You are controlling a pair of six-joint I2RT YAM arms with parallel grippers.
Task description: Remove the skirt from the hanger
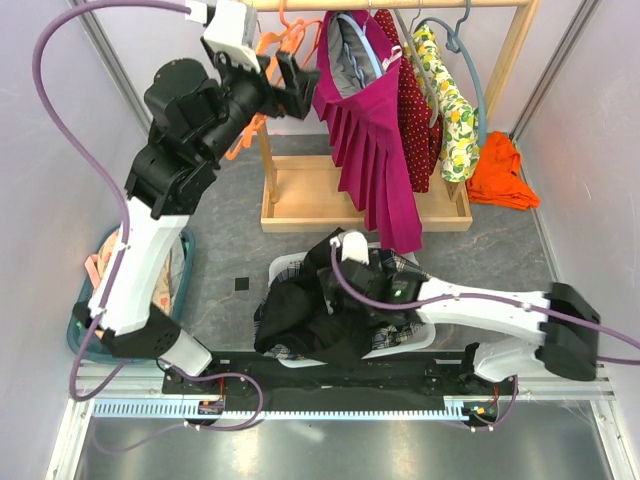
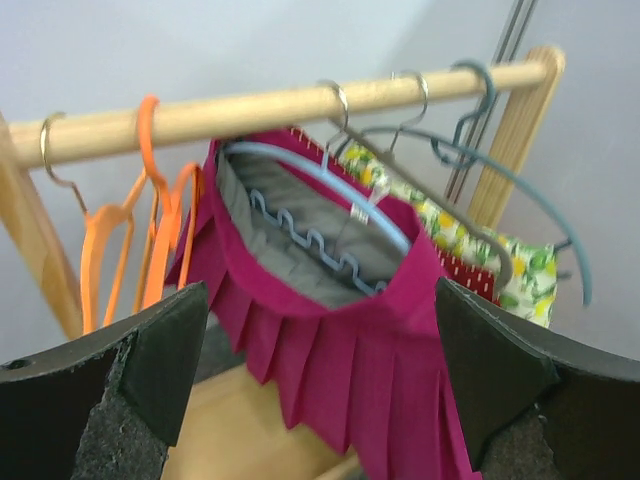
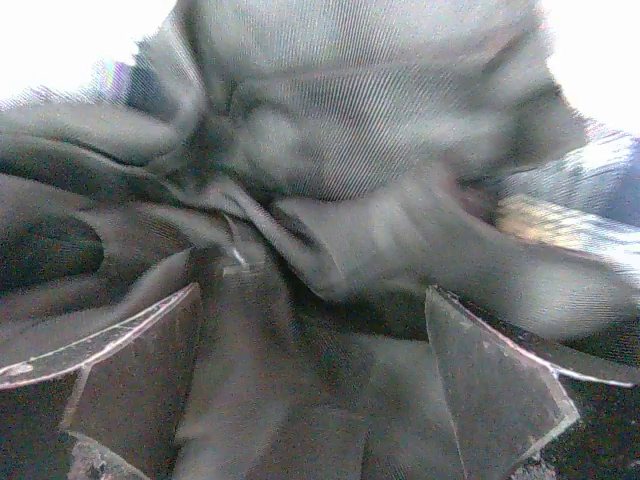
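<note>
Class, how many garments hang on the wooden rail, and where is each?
3. The magenta skirt hangs leftmost, a red dotted garment just right of it, and a lemon-print garment rightmost. Others may be hidden behind them.

The left arm [image 1: 150, 250] rises steeply from its base, elbow bent high, with the forearm reaching forward and to the right. The left claw [image 1: 298, 85] is held up at the end of that reach, jaws spread wide. In its wrist view the two dark padded fingers [image 2: 120, 380] sit at opposite lower corners. The right arm [image 1: 490, 305] lies low, stretched leftward from its base, its wrist [image 1: 352, 248] tipped down. The right claw [image 3: 310, 390] points downward, jaws parted, with its worn fingers [image 3: 495, 395] well apart.
</note>
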